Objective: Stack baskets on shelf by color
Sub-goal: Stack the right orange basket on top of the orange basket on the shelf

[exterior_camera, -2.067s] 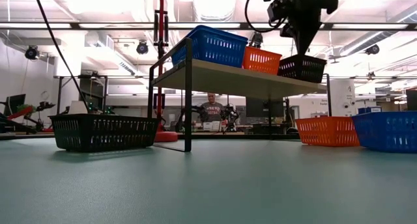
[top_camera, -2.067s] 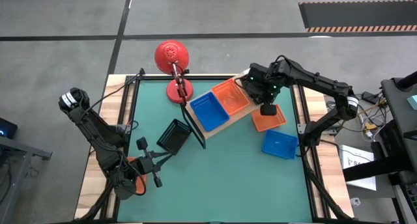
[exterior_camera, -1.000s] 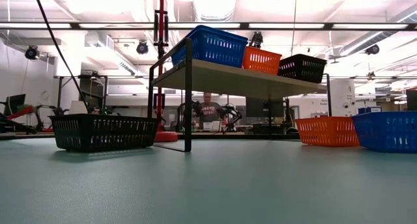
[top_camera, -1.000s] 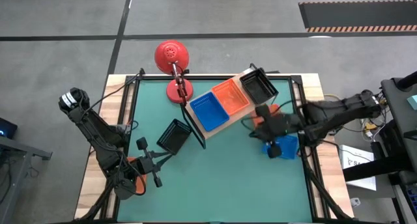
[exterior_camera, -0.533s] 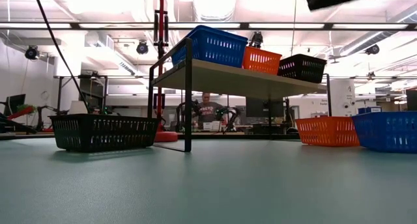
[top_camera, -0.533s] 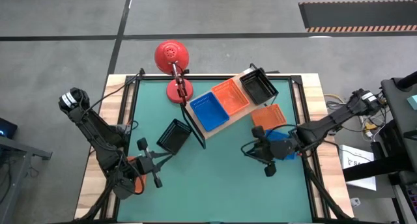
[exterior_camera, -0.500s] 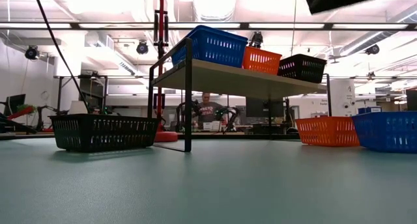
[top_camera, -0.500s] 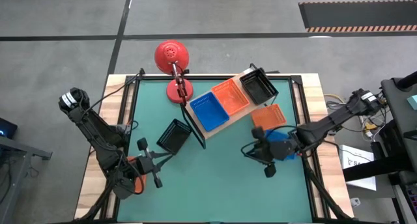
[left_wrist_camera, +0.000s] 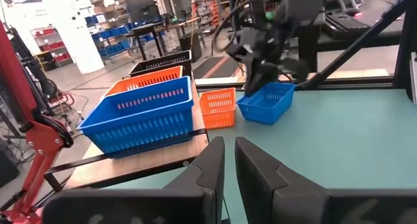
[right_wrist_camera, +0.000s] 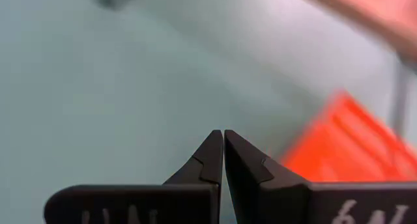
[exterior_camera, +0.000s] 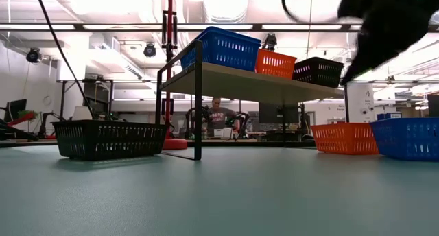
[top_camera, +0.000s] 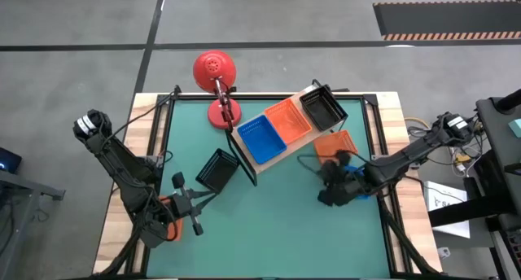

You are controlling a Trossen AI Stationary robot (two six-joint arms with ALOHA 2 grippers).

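Observation:
On the shelf (top_camera: pixel 297 143) three baskets sit on their bases in a row: blue (top_camera: pixel 262 138), orange (top_camera: pixel 288 120), black (top_camera: pixel 324 107). On the green mat rest another black basket (top_camera: pixel 217 170), an orange one (top_camera: pixel 335 142) and a blue one (left_wrist_camera: pixel 266 101). My right gripper (top_camera: pixel 328 192), shut and empty, hangs tilted down above the blue basket's edge (exterior_camera: pixel 346 77). My left gripper (top_camera: pixel 210 196) waits near the black basket on the mat. Its fingers (left_wrist_camera: pixel 228 152) are nearly together with nothing between them.
A red lamp (top_camera: pixel 213 68) stands at the far edge beside the shelf's left end. The shelf's black wire legs (exterior_camera: pixel 198 105) rise from the mat. Open mat lies toward the near edge. A person (exterior_camera: pixel 221 116) sits far behind the table.
My right gripper has come down from high over the table toward the blue basket at the right, rolling its wrist as it sank and staying shut. It has shifted toward the top right corner of the low view. The baskets have kept their places.

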